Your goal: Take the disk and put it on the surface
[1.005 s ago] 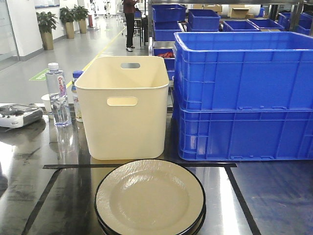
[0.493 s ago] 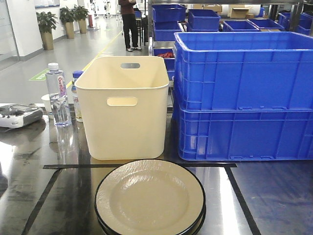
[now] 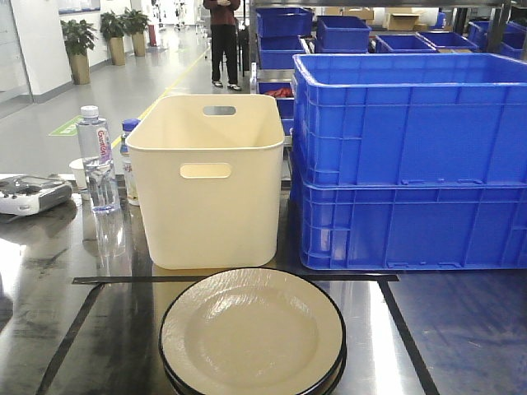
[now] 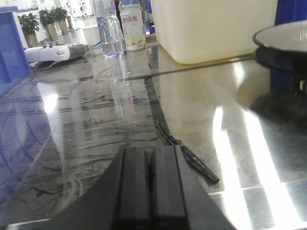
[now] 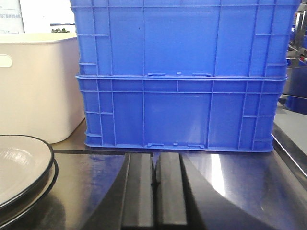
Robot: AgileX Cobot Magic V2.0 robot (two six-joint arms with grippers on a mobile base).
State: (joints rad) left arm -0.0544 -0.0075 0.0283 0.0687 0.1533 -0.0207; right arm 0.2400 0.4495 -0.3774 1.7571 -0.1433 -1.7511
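The disk (image 3: 251, 329) is a cream plate with a black rim, lying on top of another like it at the front middle of the surface (image 3: 107, 329), inside the black tape rectangle (image 3: 230, 280). The left wrist view has the disk (image 4: 283, 38) far to the upper right, well away from my left gripper (image 4: 149, 155), which is shut and empty low over the surface (image 4: 96, 120). In the right wrist view the disk (image 5: 19, 163) lies to the left of my right gripper (image 5: 154, 158), also shut and empty. Neither gripper shows in the front view.
A cream bin (image 3: 210, 181) stands just behind the disk, with two stacked blue crates (image 3: 412, 164) to its right. A water bottle (image 3: 97, 160), a second bottle (image 3: 129, 164) and a white device (image 3: 29, 193) sit at the back left.
Only the person in the far aisle has shifted. The plates and the things on the table are where they were.
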